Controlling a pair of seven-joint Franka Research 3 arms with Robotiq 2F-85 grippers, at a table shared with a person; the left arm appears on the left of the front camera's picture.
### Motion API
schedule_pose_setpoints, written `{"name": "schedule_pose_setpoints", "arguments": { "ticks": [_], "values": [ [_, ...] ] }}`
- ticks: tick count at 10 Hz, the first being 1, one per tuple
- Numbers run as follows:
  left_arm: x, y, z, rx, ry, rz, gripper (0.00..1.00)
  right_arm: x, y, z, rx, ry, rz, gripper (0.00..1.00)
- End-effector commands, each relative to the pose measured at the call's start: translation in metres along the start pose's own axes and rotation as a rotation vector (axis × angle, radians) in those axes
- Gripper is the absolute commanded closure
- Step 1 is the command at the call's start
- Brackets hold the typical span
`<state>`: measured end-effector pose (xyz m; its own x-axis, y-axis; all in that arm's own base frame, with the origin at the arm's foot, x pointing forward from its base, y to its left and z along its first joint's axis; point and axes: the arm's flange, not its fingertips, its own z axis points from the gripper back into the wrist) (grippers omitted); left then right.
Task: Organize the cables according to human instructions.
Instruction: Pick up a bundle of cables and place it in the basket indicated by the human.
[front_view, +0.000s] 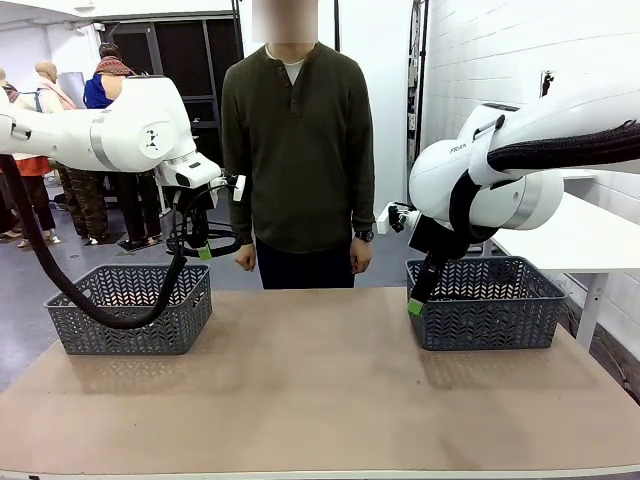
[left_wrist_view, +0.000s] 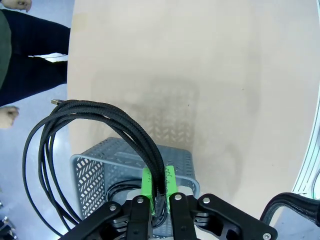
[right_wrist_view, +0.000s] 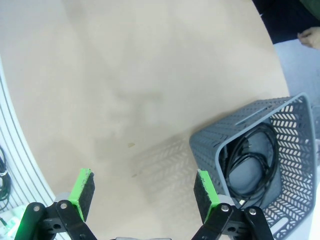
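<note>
Above the left grey basket (front_view: 130, 308), a coiled black cable (left_wrist_view: 90, 150) hangs pinched between the closed green pads of the left gripper (left_wrist_view: 158, 187). Another coiled cable (right_wrist_view: 252, 160) lies inside the right grey basket (right_wrist_view: 295, 125). Beside that basket, the right gripper (right_wrist_view: 145, 192) hovers with jaws spread wide, holding nothing. A person (front_view: 297, 150) stands across the tan table (front_view: 320, 390).

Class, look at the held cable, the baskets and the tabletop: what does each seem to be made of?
Cable: a black woven sleeve, probably fabric braid; fine ribbed texture, matte. Baskets: probably grey moulded plastic; a punched herringbone lattice, dull finish. Tabletop: smooth matte tan, perhaps laminate or board; no grain visible.
</note>
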<state>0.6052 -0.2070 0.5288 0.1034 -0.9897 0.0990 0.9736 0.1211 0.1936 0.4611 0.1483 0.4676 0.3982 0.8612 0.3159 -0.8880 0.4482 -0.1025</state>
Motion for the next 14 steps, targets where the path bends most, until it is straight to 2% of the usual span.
{"name": "schedule_pose_setpoints", "arguments": {
  "ticks": [1,3,9,11,14],
  "values": [
    [0.000,0.000,0.000,0.000,0.000,0.000,1.00,0.000,0.000,-0.001,-0.003,0.009,0.000,0.00],
    [-0.038,-0.004,0.013,-0.007,0.055,-0.022,1.00,0.000,0.000,-0.001,-0.003,0.009,0.000,0.00],
    [-0.128,-0.015,0.003,0.007,0.077,-0.029,1.00,0.000,0.000,-0.001,-0.003,0.009,0.000,0.00],
    [-0.148,-0.012,-0.010,0.024,0.093,-0.011,1.00,0.000,0.000,-0.001,-0.003,0.009,0.000,0.00],
    [-0.154,0.003,-0.031,0.018,0.109,-0.006,1.00,0.000,0.000,-0.001,-0.003,0.009,0.000,0.00]
  ]
}}
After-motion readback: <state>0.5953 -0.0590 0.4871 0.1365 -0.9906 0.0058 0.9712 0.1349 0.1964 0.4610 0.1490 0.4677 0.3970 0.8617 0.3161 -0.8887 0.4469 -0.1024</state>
